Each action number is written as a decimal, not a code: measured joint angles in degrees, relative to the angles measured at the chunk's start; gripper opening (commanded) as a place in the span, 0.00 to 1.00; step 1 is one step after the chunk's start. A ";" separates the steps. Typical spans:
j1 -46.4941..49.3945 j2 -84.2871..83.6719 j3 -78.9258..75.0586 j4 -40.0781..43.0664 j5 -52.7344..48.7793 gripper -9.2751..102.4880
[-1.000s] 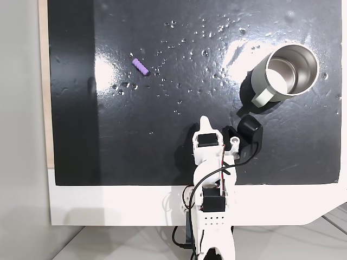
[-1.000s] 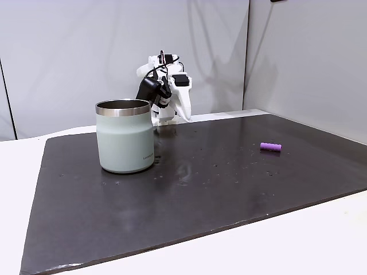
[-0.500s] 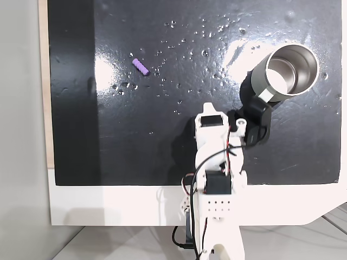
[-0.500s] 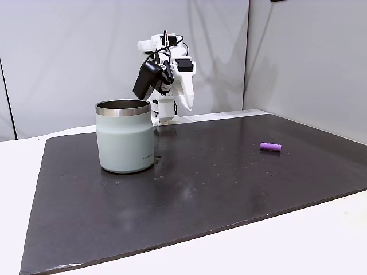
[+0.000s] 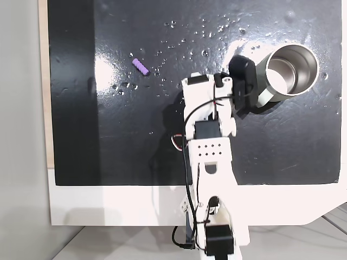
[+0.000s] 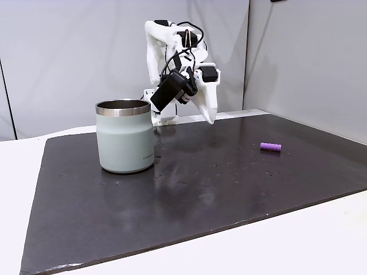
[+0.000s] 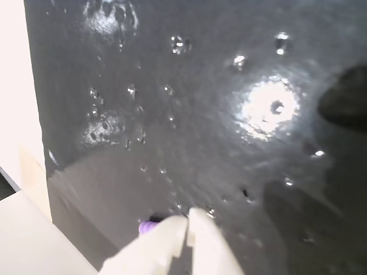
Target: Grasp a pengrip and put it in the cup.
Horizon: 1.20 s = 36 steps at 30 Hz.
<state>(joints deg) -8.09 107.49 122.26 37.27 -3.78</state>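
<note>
The pengrip (image 5: 140, 66) is a small light-purple ribbed tube lying on the black mat, upper left in a fixed view and far right in the other (image 6: 270, 146). The cup (image 5: 290, 70) stands upright at the mat's upper right; in a fixed view it is at the left (image 6: 125, 140), pale outside and steel inside. My gripper (image 6: 211, 118) hangs above the mat between the two, pointing down with nothing in it. In the wrist view its white fingertips (image 7: 187, 224) are closed together, and a purple bit of the pengrip (image 7: 145, 228) peeks out beside them.
The black mat (image 5: 130, 141) is glossy and dotted with small pits. It lies on a white table (image 5: 108, 206) whose front edge runs below it. A black camera (image 5: 242, 81) on the wrist hangs close to the cup's handle (image 5: 264, 97).
The arm has unfolded from its low pose near the base, risen and reached forward over the mat. The wrist has swung away from the cup's side toward the pengrip.
</note>
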 measured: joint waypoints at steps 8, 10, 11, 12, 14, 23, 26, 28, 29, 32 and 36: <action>-4.31 -12.30 -11.95 0.00 0.44 0.08; -4.48 -15.47 -15.64 0.18 1.14 0.08; -4.83 -17.05 -17.40 0.26 1.49 0.08; -5.19 -18.37 -19.16 0.62 1.58 0.08; -6.24 -20.74 -22.32 1.76 1.76 0.08; -6.86 -31.55 -36.56 8.53 -1.67 0.08; -7.12 -33.84 -40.34 10.46 -5.98 0.08; -7.21 -34.72 -42.01 10.63 -9.23 0.08; -7.12 -35.16 -42.71 10.63 -10.99 0.08; -6.94 -36.91 -45.18 11.69 -16.35 0.08; -8.53 -37.71 -46.58 13.71 -25.66 0.08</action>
<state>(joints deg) -16.61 69.79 75.67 50.98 -29.44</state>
